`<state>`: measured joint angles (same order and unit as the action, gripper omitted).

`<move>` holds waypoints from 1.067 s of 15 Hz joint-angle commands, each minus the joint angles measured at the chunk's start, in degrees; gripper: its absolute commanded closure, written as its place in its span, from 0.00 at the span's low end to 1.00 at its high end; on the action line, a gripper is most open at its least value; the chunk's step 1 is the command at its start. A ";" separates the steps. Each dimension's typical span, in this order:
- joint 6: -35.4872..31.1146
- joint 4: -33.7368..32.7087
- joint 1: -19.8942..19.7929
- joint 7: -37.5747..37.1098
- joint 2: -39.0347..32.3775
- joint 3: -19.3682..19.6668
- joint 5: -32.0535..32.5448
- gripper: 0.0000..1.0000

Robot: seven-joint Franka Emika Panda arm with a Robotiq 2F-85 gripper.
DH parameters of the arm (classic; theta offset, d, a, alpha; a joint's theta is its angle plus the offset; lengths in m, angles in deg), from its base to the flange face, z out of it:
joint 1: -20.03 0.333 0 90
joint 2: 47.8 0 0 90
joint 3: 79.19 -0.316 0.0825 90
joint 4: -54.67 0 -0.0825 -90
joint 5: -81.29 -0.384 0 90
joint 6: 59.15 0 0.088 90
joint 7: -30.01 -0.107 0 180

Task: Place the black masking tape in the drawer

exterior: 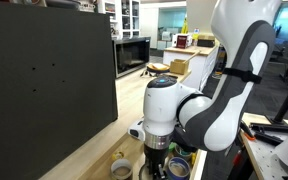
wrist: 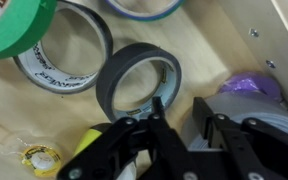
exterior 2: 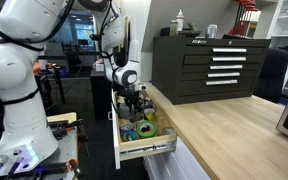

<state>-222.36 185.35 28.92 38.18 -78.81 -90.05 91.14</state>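
The arm is bent low over the open drawer (exterior 2: 150, 150), which stands pulled out from under the wooden counter (exterior 2: 229, 130), and the gripper (wrist: 184, 105) reaches down into it. In the wrist view the black masking tape (wrist: 134, 75) lies flat on the drawer's pale wood floor, near the right side wall. The fingers (wrist: 160, 118) sit a narrow way apart and straddle the near rim of the ring, one inside its centre hole and one outside; I cannot tell whether they pinch the rim or merely stand beside it. Just beside the black ring is a pale tape roll (wrist: 64, 52) with a green roll (wrist: 14, 25) overlapping it, and a blue roll (wrist: 144, 8) lies beyond. A black tool chest (exterior 2: 209, 62) stands on the counter.
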 commanded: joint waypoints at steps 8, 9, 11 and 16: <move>0.73 5.82 -4.21 2.43 8.57 -5.39 -6.12 0.00; 0.66 6.99 -4.86 2.74 10.28 -6.07 -7.09 0.00; 0.75 8.78 -6.26 3.86 13.39 -7.60 -9.25 0.00; 1.84 12.16 -7.39 7.09 21.42 -8.69 -14.47 0.00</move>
<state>-222.21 193.46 22.97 42.63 -64.22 -97.54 79.79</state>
